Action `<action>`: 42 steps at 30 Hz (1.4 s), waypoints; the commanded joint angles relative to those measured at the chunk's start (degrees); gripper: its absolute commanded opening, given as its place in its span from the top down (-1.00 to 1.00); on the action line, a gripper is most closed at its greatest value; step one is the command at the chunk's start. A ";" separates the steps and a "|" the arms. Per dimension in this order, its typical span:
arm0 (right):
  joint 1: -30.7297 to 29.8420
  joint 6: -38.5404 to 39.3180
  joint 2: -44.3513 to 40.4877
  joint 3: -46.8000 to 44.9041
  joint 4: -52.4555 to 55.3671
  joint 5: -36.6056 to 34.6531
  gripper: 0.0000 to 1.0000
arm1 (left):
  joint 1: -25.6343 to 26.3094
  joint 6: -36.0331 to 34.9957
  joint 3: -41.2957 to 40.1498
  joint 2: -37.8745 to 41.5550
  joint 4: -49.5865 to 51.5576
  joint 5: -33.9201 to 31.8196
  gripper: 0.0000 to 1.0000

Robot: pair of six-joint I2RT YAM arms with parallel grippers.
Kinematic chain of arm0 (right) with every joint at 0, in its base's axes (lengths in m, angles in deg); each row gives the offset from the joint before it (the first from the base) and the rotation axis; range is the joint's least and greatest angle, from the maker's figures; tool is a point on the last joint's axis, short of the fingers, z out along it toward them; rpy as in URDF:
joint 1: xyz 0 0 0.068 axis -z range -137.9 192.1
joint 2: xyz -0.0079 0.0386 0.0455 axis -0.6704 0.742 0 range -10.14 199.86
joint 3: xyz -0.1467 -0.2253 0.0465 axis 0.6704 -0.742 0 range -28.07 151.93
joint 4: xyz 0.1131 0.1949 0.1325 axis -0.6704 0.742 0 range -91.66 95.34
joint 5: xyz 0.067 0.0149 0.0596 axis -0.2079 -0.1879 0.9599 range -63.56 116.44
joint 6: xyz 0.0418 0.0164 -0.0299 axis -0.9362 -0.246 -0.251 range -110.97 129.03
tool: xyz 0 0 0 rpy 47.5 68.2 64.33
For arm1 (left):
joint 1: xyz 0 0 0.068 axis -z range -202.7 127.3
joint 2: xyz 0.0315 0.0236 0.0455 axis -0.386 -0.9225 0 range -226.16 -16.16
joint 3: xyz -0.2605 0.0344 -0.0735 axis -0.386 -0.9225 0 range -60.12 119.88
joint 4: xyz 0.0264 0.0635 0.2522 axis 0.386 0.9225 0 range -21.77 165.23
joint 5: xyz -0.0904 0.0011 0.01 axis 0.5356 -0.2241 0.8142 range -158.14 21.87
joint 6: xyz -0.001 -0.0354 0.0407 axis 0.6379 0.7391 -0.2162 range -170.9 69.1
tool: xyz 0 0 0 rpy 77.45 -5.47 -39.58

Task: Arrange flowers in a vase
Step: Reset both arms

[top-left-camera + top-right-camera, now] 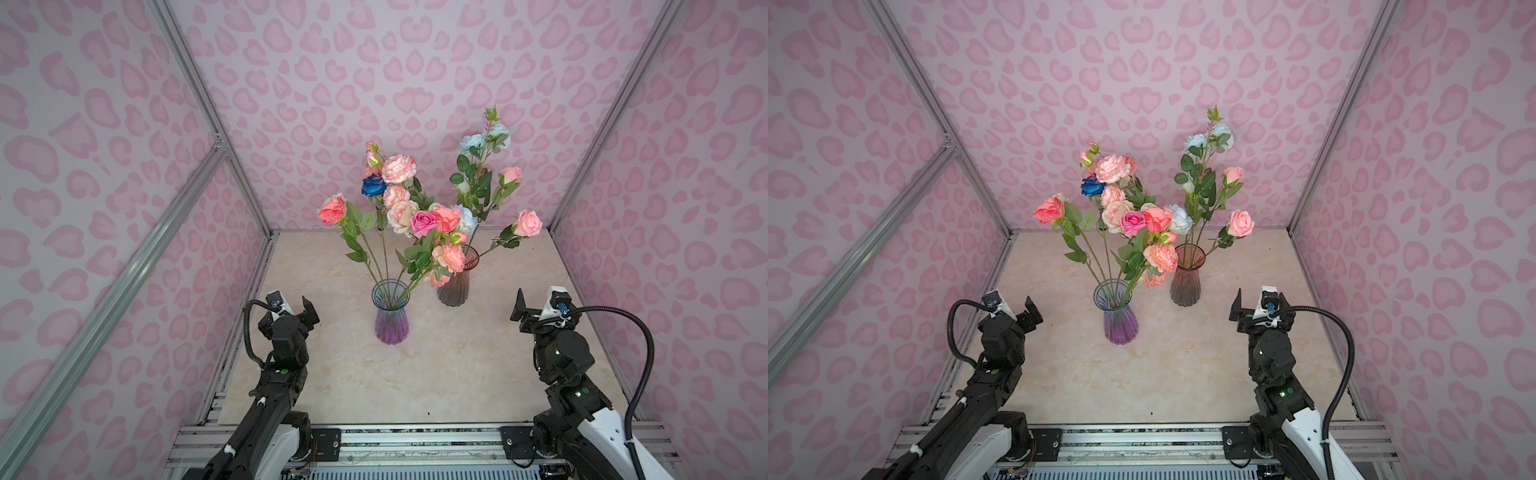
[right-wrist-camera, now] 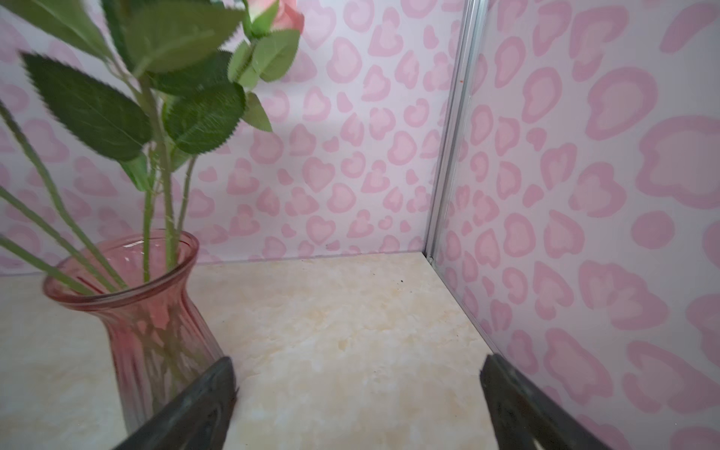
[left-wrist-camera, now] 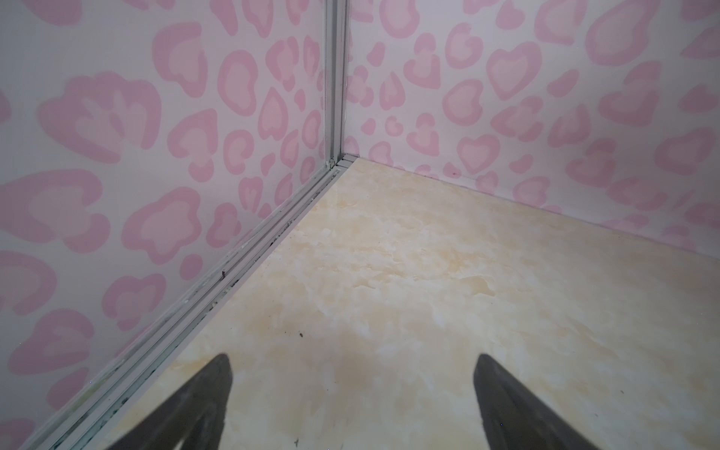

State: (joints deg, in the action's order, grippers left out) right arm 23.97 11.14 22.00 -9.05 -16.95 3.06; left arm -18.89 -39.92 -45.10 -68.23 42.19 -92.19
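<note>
In both top views two glass vases stand mid-table. The purple vase (image 1: 390,320) (image 1: 1120,322) holds flowers (image 1: 397,208) (image 1: 1121,208) in pink, coral, cream and one dark blue. Behind and to its right, the pink vase (image 1: 454,286) (image 1: 1185,284) (image 2: 128,307) holds pale blue and pink flowers (image 1: 482,183) (image 1: 1204,183), whose stems and leaves (image 2: 97,105) show in the right wrist view. My left gripper (image 1: 291,305) (image 1: 1013,307) (image 3: 352,358) hangs open and empty near the left wall. My right gripper (image 1: 542,305) (image 1: 1260,301) (image 2: 357,358) is open and empty, just right of the pink vase.
The cream marble table (image 1: 374,374) is closed in by pink-patterned walls (image 1: 104,187) on the left, back and right, with aluminium rails (image 3: 249,265) along the edges. The metal base rail (image 1: 415,440) with both arm mounts runs along the front.
</note>
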 commanded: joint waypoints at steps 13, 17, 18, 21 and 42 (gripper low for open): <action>11.81 -1.41 19.67 -2.69 -16.48 8.78 -0.97 | -2.41 -7.07 0.88 -20.93 -25.69 11.10 -0.96; 14.20 -2.16 33.09 -1.97 -25.71 12.41 -0.97 | -3.38 -8.13 1.79 -27.58 -29.83 16.27 -0.95; 14.35 -2.07 34.87 -1.26 -25.24 13.53 -0.98 | -3.37 -8.61 1.85 -29.76 -31.38 17.32 -0.95; 14.71 -1.96 41.75 -1.86 -32.10 16.43 -0.97 | -3.60 -9.26 3.44 -31.66 -29.70 19.05 -0.96; 17.66 -2.64 56.40 1.24 -39.08 20.09 -1.00 | -4.81 -8.35 4.28 -32.26 -28.91 20.84 -0.96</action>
State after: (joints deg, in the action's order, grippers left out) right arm 41.63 8.58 78.72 -8.26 -56.69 22.80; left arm -23.61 -47.92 -41.16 -100.40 15.48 -71.95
